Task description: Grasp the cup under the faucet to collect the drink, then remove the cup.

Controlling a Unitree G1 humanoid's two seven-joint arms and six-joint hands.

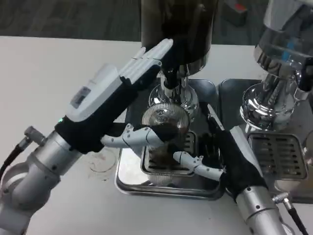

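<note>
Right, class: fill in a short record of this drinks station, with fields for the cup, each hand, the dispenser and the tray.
cup: clear ribbed cup under the faucet, dark drink inside
left hand: left hand reaches up to the faucet, thumb beside the cup
right hand: right hand at the cup's right; whether it grips cannot be told
dispenser: dark dispenser above the cup
tray: steel tray with a grate under the cup
neighbour: second chrome dispenser to the right
</note>
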